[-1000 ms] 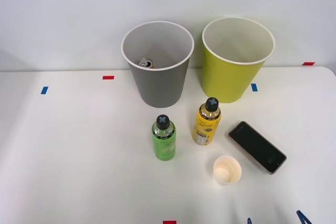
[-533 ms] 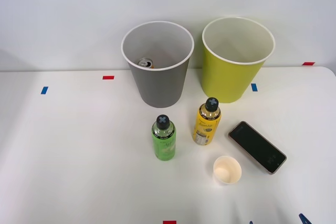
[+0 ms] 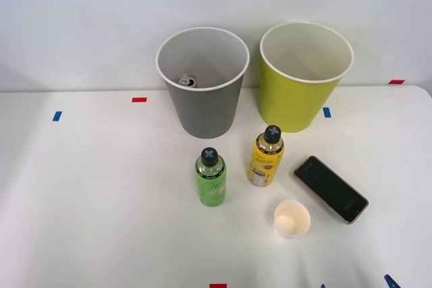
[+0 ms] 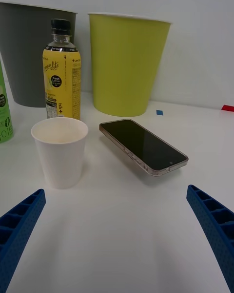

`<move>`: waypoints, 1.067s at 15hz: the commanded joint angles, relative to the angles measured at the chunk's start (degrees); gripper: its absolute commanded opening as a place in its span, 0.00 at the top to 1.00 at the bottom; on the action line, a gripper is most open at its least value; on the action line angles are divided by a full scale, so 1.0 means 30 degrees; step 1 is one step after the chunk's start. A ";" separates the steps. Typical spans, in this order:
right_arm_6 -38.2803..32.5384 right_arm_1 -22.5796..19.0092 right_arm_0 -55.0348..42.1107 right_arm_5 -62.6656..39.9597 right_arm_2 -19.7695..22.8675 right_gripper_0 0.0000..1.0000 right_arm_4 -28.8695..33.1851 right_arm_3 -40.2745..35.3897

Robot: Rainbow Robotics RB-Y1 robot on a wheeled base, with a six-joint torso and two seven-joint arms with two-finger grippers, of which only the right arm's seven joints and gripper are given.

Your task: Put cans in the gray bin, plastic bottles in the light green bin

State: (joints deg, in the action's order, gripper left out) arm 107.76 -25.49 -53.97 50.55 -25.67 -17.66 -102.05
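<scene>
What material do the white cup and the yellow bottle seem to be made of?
White cup: probably paper, matte, with a thin rolled rim. Yellow bottle: likely clear plastic near the neck, with a glossy printed yellow label and a ribbed black cap.

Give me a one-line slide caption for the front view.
Can in gray bin; green bottle and yellow bottle still await the light green bin.
</scene>
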 commanded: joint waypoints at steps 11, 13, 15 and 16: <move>-0.0002 0.0001 0.0000 -0.0003 0.0001 0.00 -0.0001 0.0003; -0.0002 0.0001 0.0000 -0.0003 0.0001 0.00 -0.0001 0.0003; -0.0002 0.0001 0.0000 -0.0003 0.0001 0.00 -0.0001 0.0003; -0.0002 0.0001 0.0000 -0.0003 0.0001 0.00 -0.0001 0.0003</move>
State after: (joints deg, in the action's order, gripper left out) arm 107.76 -25.49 -53.97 50.54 -25.67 -17.66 -102.05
